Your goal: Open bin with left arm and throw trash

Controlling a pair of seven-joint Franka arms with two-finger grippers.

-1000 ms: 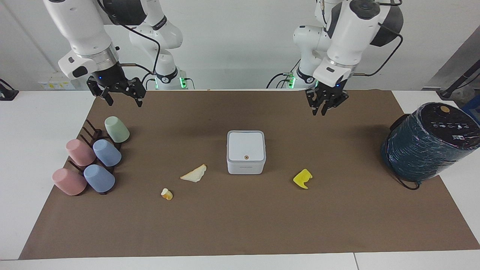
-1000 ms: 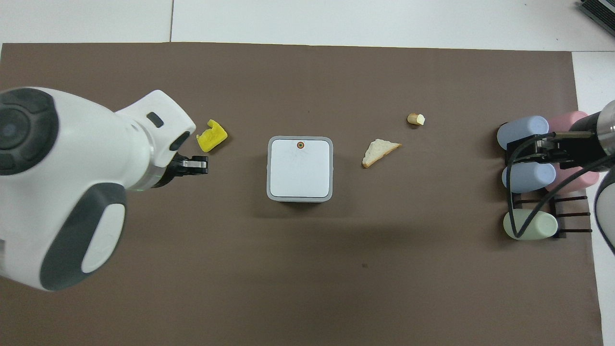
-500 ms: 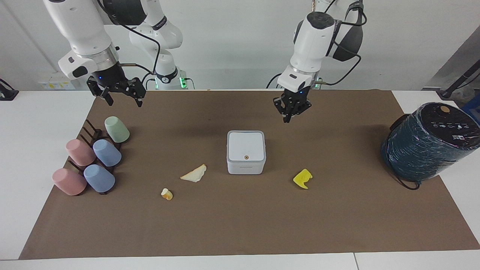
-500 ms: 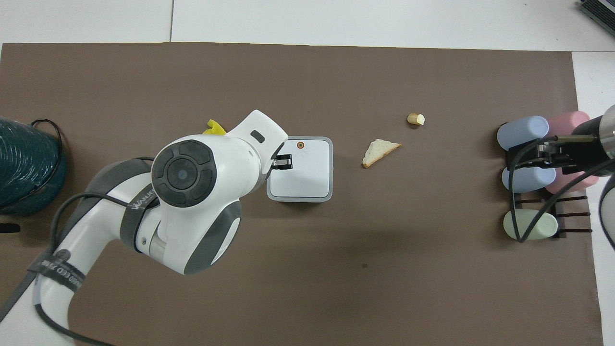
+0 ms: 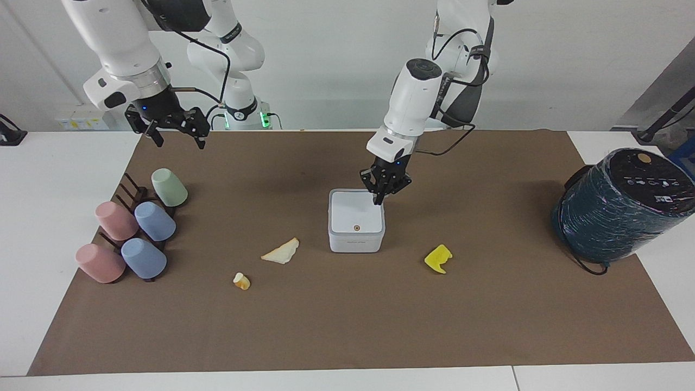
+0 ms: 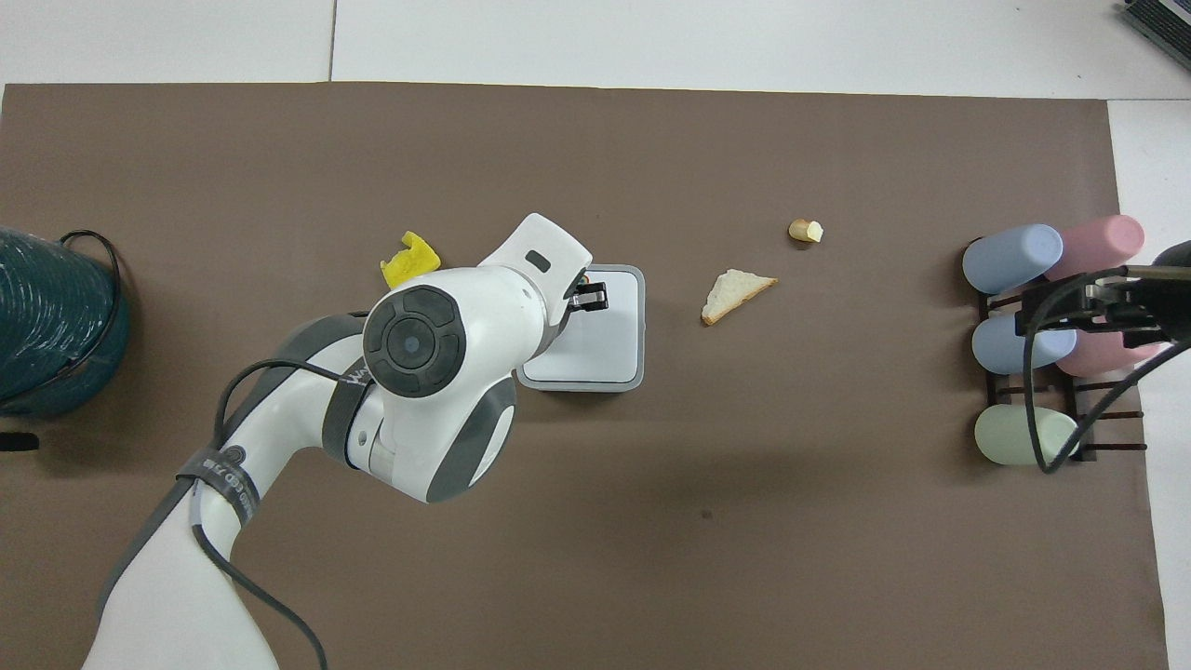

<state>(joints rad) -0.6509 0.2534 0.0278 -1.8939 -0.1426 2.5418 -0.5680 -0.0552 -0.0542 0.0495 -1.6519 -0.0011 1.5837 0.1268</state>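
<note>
The white square bin [image 5: 356, 220] stands mid-table with its lid closed, and the orange dot shows on the lid. My left gripper [image 5: 378, 199] is shut and empty, tips down over the lid near the orange dot, toward the left arm's end. I cannot tell if it touches. In the overhead view the left gripper [image 6: 588, 300] and arm cover part of the bin [image 6: 614, 349]. The yellow scrap [image 5: 437, 259] [image 6: 410, 261], bread wedge [image 5: 281, 251] [image 6: 735, 293] and small chunk [image 5: 241, 281] [image 6: 806, 230] lie on the mat. My right gripper [image 5: 179, 141] waits open above the cups.
A large dark teal cylinder [image 5: 619, 203] [image 6: 51, 326] stands at the left arm's end of the table. Several pastel cups on a dark rack [image 5: 136, 228] [image 6: 1019, 279] lie at the right arm's end. A brown mat [image 5: 347, 326] covers the table.
My left arm has swung from the left arm's end of the table toward the middle and come down to the bin's lid. The right gripper has barely moved. The trash and bin have not moved.
</note>
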